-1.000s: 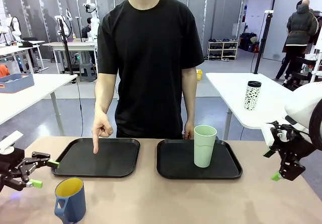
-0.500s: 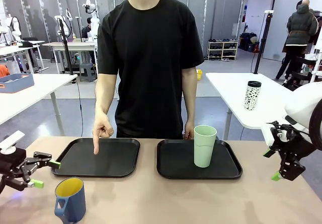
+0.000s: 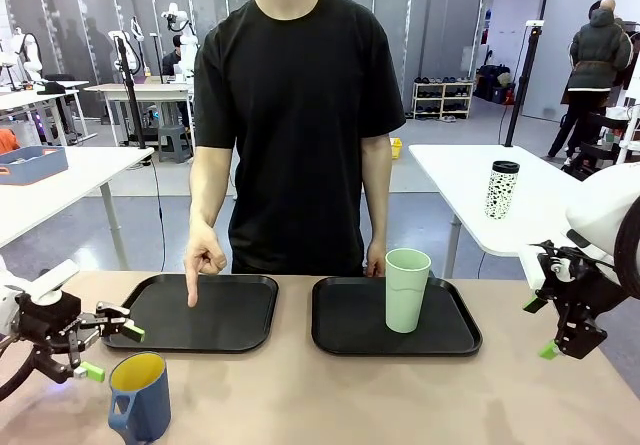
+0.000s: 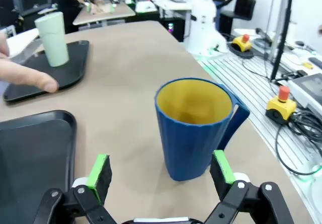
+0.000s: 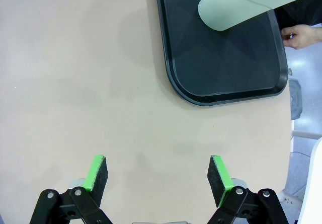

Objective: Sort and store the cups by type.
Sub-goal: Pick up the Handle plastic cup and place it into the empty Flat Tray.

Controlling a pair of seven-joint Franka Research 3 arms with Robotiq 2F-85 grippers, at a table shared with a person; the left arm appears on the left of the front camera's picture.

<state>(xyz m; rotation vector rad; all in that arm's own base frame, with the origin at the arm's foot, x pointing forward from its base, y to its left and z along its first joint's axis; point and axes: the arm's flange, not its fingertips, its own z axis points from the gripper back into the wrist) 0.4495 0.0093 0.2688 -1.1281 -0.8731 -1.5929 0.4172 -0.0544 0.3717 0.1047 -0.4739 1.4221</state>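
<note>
The blue mug stands upright on bare table, just in front of the left tray, at which the person's finger is pointed. The left gripper is spread wide just beside it. Best gripped across the body, clear of the handle. The mint tumbler sits on the right tray; the right gripper hangs open, well apart.

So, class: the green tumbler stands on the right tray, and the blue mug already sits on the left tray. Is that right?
Not quite. The blue mug stands on the bare table, in front of the left tray, as the front view shows. The green tumbler does stand on the right tray.
</note>
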